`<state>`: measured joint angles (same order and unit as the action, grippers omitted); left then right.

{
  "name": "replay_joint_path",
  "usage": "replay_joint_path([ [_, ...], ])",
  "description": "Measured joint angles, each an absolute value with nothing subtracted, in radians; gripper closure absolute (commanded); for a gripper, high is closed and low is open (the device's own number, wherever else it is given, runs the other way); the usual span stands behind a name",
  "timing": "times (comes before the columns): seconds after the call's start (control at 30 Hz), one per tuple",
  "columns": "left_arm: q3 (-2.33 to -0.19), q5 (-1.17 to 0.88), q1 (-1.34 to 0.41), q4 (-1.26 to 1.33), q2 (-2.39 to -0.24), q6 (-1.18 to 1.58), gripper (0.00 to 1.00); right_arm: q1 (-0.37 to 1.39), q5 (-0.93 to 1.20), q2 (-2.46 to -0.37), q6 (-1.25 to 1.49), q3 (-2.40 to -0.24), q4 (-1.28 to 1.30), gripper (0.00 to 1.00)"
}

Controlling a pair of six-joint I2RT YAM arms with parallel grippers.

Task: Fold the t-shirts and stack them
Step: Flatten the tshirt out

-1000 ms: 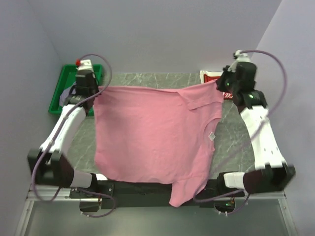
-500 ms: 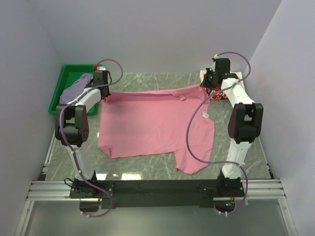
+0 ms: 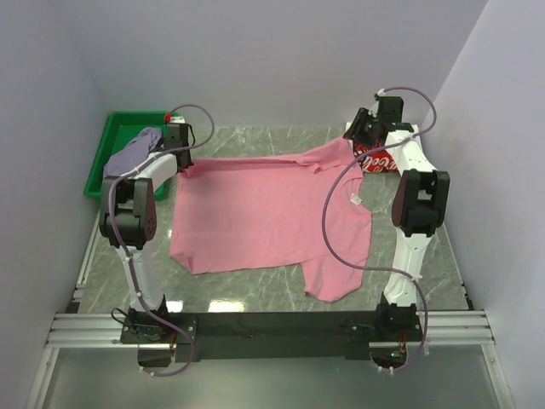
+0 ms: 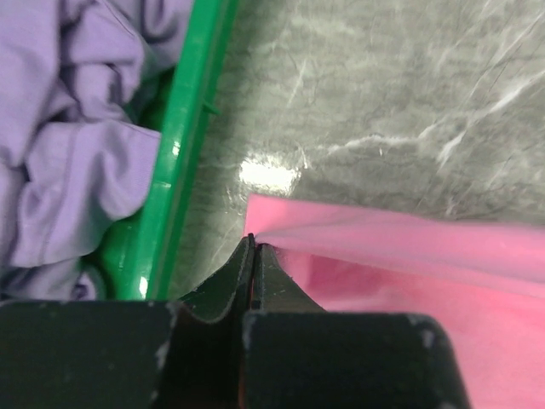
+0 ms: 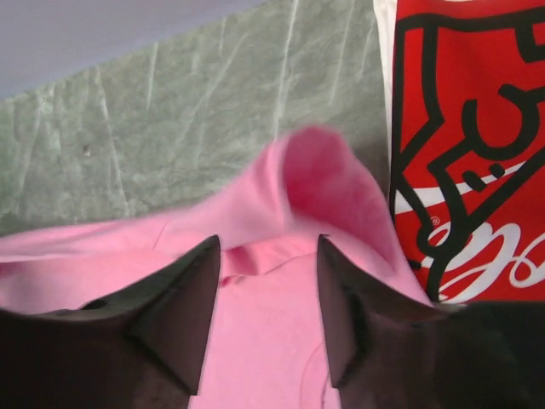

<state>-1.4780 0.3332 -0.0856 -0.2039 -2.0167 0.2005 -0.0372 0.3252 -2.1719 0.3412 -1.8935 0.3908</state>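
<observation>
The pink t-shirt (image 3: pixel 264 213) lies spread on the marble table, one sleeve pointing toward the near edge. My left gripper (image 3: pixel 181 164) is shut on its far left corner; in the left wrist view the pink cloth (image 4: pixel 383 247) runs out from the closed tips (image 4: pixel 254 241). My right gripper (image 3: pixel 362 141) stands open over the far right corner, and the pink fabric (image 5: pixel 324 179) lies loose and curled between its fingers (image 5: pixel 268 243). The white t-shirt with the red Coca-Cola print (image 3: pixel 379 160) (image 5: pixel 477 170) lies folded just right of that corner. The lavender-grey t-shirt (image 3: pixel 132 153) (image 4: pixel 68 128) is crumpled in the bin.
A green bin (image 3: pixel 106 149) (image 4: pixel 183 145) stands at the far left corner, its rim close to my left gripper. Grey walls close in the table at the back and both sides. A black rail (image 3: pixel 272 328) with the arm bases runs along the near edge.
The pink t-shirt has come down from hanging between the arms to lying on the table. The right gripper has opened and let go of its corner, which has flopped down.
</observation>
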Motion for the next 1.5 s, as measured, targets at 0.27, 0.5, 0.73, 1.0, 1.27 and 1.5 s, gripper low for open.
replay_joint_path([
  [0.27,-1.504,0.309,-0.083,-0.208,-2.063,0.206,0.99,-0.038,0.319,-2.207,0.329,-1.875,0.349,0.37],
  [0.5,-1.510,0.293,-0.079,-0.208,-2.064,0.217,0.99,-0.038,0.303,-2.210,0.323,-1.830,0.336,0.46],
  [0.73,-1.510,0.284,-0.077,-0.208,-2.065,0.231,0.99,-0.041,0.244,-2.218,0.448,-1.825,0.316,0.46],
  [1.0,-1.510,0.278,-0.077,-0.208,-2.072,0.233,0.99,-0.054,0.182,-2.261,0.570,-1.828,0.319,0.45],
  [1.27,-1.510,0.267,-0.077,-0.211,-2.077,0.234,0.99,-0.060,0.192,-2.346,0.629,-1.871,0.344,0.48],
  [1.5,-1.510,0.267,-0.077,-0.212,-2.077,0.232,0.99,-0.060,0.210,-2.347,0.657,-1.874,0.337,0.57],
])
